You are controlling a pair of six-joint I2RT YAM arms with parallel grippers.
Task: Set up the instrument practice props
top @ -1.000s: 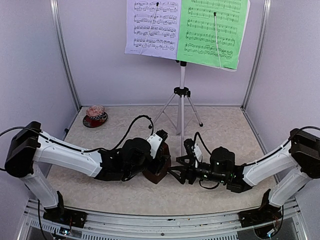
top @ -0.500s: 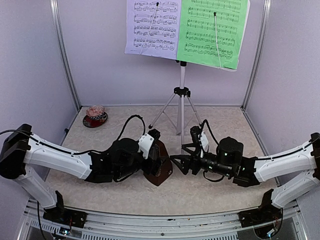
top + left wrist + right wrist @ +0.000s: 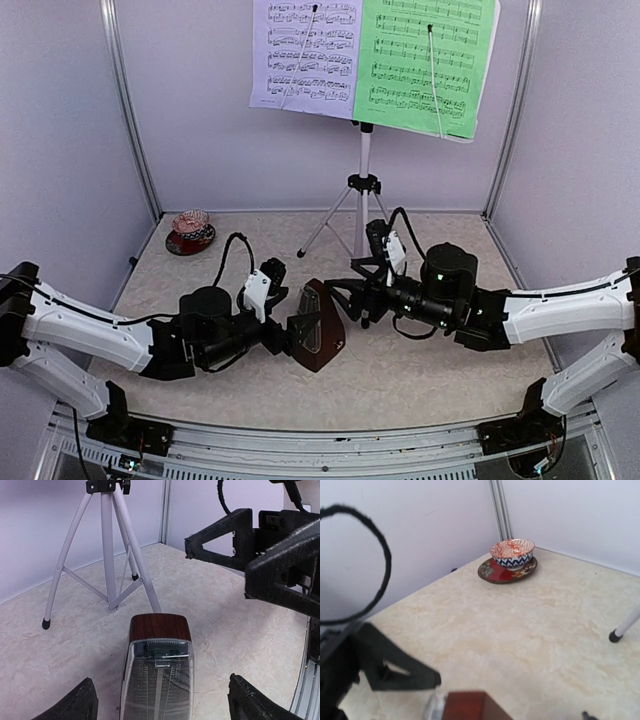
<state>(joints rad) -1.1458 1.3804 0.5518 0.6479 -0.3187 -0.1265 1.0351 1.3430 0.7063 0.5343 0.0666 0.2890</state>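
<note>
The desk [image 3: 440,370] has a pale beige top with a marble-like pattern, closed in by light walls on three sides. At 12 o'clock from its middle, the silver music stand [image 3: 364,215] stands upright on three spread legs with black feet. At 10 o'clock, in the far corner, lies a dark red plate [image 3: 190,243] that carries a patterned bowl [image 3: 190,222]. Just off the middle, at 6 o'clock, stands the brown metronome [image 3: 318,340].

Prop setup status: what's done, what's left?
Done: stand up, lavender sheet and green sheet on it, metronome standing on the table. In hand: nothing; left gripper and right gripper open, off the metronome. Left: probably a bit more work on the metronome, then pulling the arms clear.
</note>
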